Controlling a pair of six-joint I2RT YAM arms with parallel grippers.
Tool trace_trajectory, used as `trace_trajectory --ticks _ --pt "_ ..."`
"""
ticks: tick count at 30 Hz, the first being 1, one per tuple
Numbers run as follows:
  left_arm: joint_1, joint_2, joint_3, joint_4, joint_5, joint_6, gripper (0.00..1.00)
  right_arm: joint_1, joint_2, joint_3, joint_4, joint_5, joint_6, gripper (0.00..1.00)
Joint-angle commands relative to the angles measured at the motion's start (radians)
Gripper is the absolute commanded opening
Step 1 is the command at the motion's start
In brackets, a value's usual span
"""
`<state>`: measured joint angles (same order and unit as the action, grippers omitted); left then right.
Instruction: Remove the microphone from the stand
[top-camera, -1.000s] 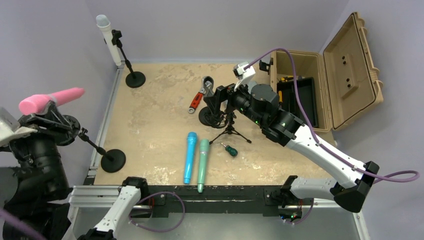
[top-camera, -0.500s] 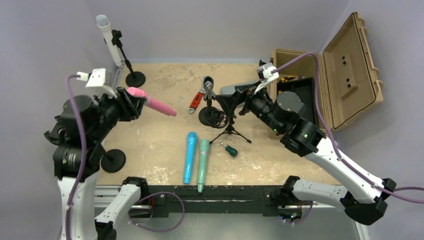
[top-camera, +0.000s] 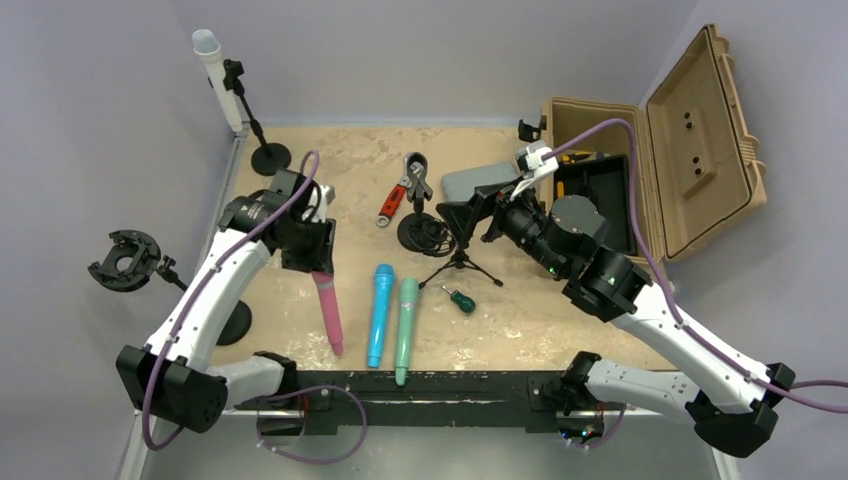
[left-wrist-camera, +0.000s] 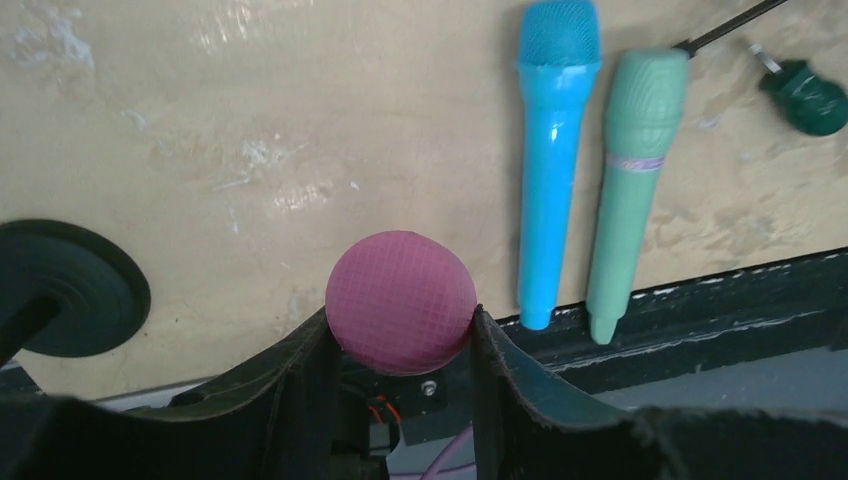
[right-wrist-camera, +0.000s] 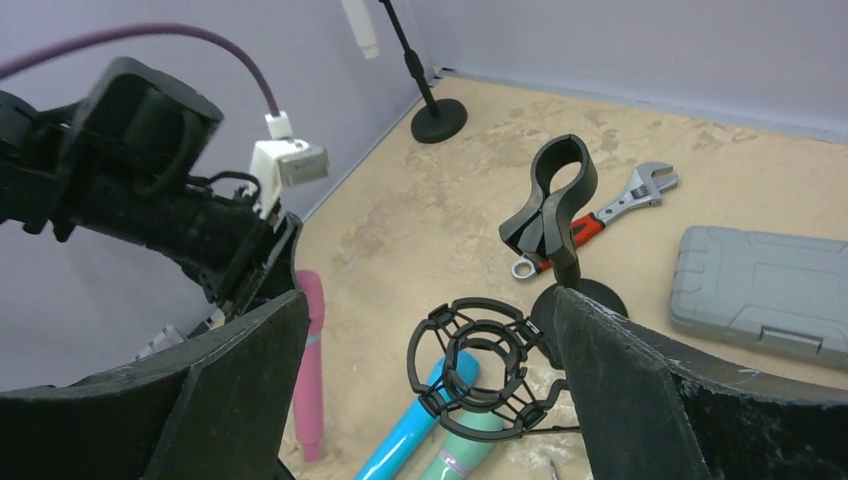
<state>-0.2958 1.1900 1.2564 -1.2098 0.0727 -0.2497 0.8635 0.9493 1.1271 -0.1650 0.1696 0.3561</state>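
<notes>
My left gripper (top-camera: 314, 260) is shut on the head of the pink microphone (top-camera: 328, 312), which slants down to the table left of the blue one. In the left wrist view the pink mesh head (left-wrist-camera: 400, 298) sits clamped between both fingers of that gripper (left-wrist-camera: 400, 325). Its empty black stand (top-camera: 126, 261) hangs off the table's left side, base (top-camera: 231, 321) on the table. A white microphone (top-camera: 214, 72) is still clipped in the back-left stand (top-camera: 268, 157). My right gripper (top-camera: 462, 213) is open and empty above a tripod shock mount (right-wrist-camera: 482, 368).
A blue microphone (top-camera: 380, 315) and a green microphone (top-camera: 405, 326) lie side by side near the front edge. A green screwdriver (top-camera: 461, 299), red wrench (top-camera: 394, 201), clip stand (right-wrist-camera: 553, 200), grey case (top-camera: 476, 181) and open tan toolbox (top-camera: 640, 175) are further right.
My left arm swung the pink microphone from the stand off the table's left side in over the table and lowered it beside the blue one. My right gripper shifted slightly right.
</notes>
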Motion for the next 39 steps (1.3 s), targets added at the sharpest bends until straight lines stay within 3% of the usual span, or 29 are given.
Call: trace_trajectory --ticks 1,8,21,22,27,31,33,34,39 --pt "-0.027 0.026 -0.069 -0.016 -0.066 -0.010 0.00 0.000 -0.006 -0.003 0.022 0.015 0.012 0.91" --pt "-0.029 0.136 -0.185 0.150 0.033 -0.040 0.00 0.000 -0.026 -0.039 0.025 0.024 0.015 0.91" --pt "-0.032 0.423 -0.158 0.344 0.062 -0.139 0.00 0.000 -0.064 -0.083 0.027 0.039 0.031 0.91" --pt "-0.032 0.426 -0.155 0.339 0.042 -0.143 0.02 0.000 -0.070 -0.086 0.025 0.041 0.033 0.91" --pt "-0.032 0.406 -0.131 0.302 -0.011 -0.149 0.44 0.000 -0.087 -0.101 0.030 0.042 0.038 0.91" --pt "-0.032 0.348 -0.107 0.256 -0.031 -0.142 0.63 0.000 -0.080 -0.096 0.033 0.037 0.038 0.91" --pt "-0.030 0.304 -0.085 0.220 -0.050 -0.138 0.67 0.000 -0.075 -0.091 0.033 0.034 0.034 0.91" --pt "-0.031 0.282 -0.073 0.202 -0.063 -0.136 0.75 0.000 -0.073 -0.089 0.033 0.032 0.031 0.91" --pt "-0.031 0.152 0.012 0.061 -0.238 -0.162 0.77 0.000 -0.053 -0.072 0.031 0.024 0.022 0.91"
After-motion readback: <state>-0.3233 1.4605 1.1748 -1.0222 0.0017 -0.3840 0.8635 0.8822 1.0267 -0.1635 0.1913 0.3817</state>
